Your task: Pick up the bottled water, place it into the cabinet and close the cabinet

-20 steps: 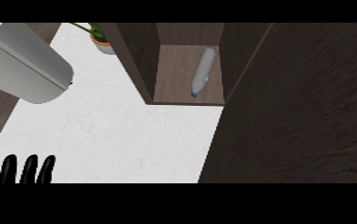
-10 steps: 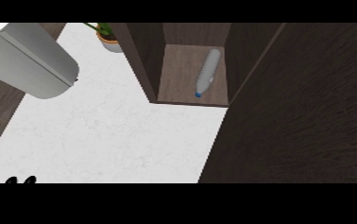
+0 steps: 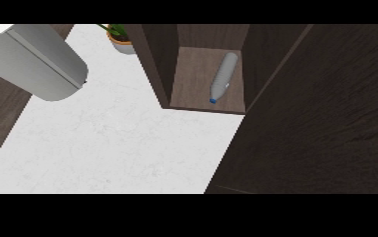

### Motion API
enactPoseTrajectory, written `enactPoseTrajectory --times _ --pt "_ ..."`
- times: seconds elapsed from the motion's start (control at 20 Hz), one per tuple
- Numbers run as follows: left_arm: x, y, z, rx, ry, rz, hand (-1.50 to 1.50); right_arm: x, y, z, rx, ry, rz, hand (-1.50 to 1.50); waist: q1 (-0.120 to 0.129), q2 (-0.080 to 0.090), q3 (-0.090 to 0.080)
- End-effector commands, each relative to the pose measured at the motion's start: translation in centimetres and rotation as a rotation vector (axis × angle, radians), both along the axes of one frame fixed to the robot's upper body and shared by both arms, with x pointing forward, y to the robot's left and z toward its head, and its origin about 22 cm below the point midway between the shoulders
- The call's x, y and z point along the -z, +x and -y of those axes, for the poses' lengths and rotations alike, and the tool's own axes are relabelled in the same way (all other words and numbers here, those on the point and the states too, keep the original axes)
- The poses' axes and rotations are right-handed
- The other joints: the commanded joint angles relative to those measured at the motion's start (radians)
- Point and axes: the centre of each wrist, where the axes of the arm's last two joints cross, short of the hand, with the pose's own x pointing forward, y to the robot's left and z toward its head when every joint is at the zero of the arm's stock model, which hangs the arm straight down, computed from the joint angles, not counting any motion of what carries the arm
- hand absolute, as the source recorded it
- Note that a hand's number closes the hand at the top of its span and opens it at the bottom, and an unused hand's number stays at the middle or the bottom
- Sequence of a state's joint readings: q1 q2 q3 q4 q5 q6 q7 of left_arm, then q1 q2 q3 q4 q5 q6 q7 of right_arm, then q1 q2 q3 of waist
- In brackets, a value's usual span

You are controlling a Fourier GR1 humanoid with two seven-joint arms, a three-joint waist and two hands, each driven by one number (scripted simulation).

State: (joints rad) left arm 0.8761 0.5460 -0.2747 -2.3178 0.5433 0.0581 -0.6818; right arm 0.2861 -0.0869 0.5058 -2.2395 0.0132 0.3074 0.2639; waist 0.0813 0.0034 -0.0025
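bottle (image 3: 223, 77): clear slim plastic, blue cap, lying on its side on cabinet (image 3: 198, 73) shelf | cabinet: dark wood grain | counter (image 3: 118, 141): white marble | my hands: out of view, fingers can't tell

One bottled water (image 3: 222, 77) lying inside one open cabinet (image 3: 209, 63), one dark cabinet door (image 3: 310, 131) at the right, one potted plant (image 3: 119, 38) at the back, one grey appliance (image 3: 40, 61) at the left, one white counter (image 3: 118, 141)
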Motion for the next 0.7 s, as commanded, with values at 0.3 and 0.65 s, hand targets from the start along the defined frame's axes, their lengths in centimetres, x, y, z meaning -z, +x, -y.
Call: enactPoseTrajectory --times 0.3,0.65 --pt "-0.8 -2.9 -3.3 -0.022 -0.084 0.023 -1.5 -2.9 5.7 -5.5 -0.057 0.176 -0.081 1.5 -0.009 -0.003 0.001" --pt "-1.7 -3.8 -5.4 -0.004 -0.073 0.025 -1.5 -5.5 12.3 -5.8 -0.035 0.275 -0.125 1.5 -0.025 -0.002 0.003"
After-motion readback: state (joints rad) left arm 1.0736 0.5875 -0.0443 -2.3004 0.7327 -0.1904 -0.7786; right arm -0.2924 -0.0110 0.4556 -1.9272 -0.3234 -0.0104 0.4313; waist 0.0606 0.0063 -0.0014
